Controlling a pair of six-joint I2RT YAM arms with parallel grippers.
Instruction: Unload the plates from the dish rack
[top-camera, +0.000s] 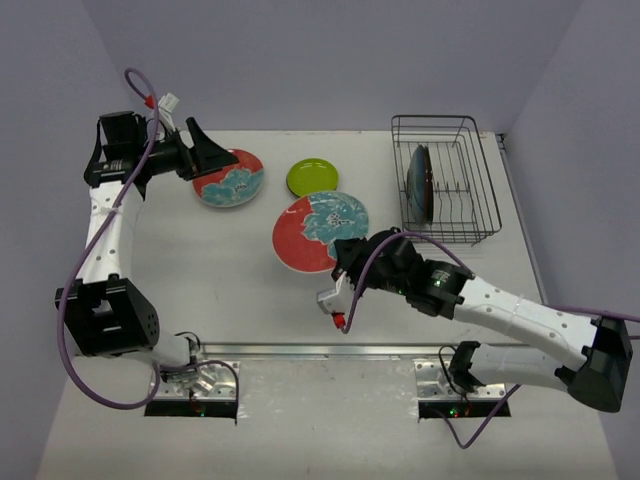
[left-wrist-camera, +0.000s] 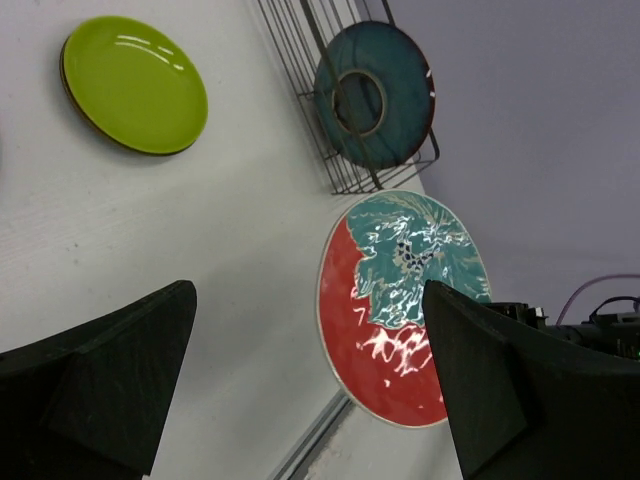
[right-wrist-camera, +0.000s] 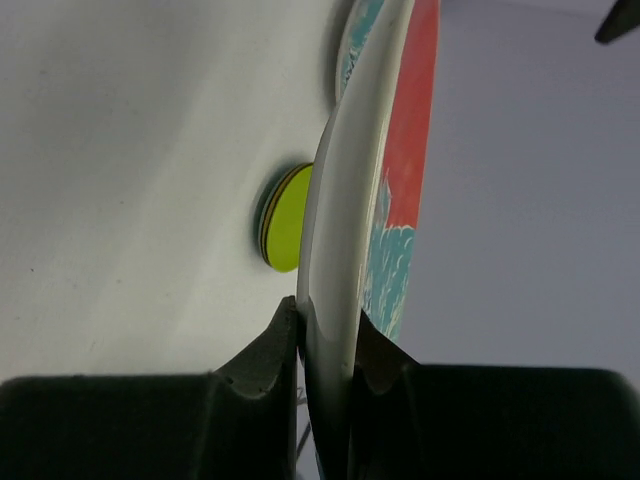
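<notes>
The right gripper (right-wrist-camera: 328, 320) pinches the red plate (right-wrist-camera: 415, 150) edgewise, seemingly to hand it to the left gripper. The left gripper (left-wrist-camera: 308, 300) hangs spread.

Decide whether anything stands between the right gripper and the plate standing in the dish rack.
Yes. The right gripper is shut on the large red-and-teal plate, so it is occupied. The dish rack has its wire side between it and the dark teal plate; from above nothing visible blocks.
</notes>
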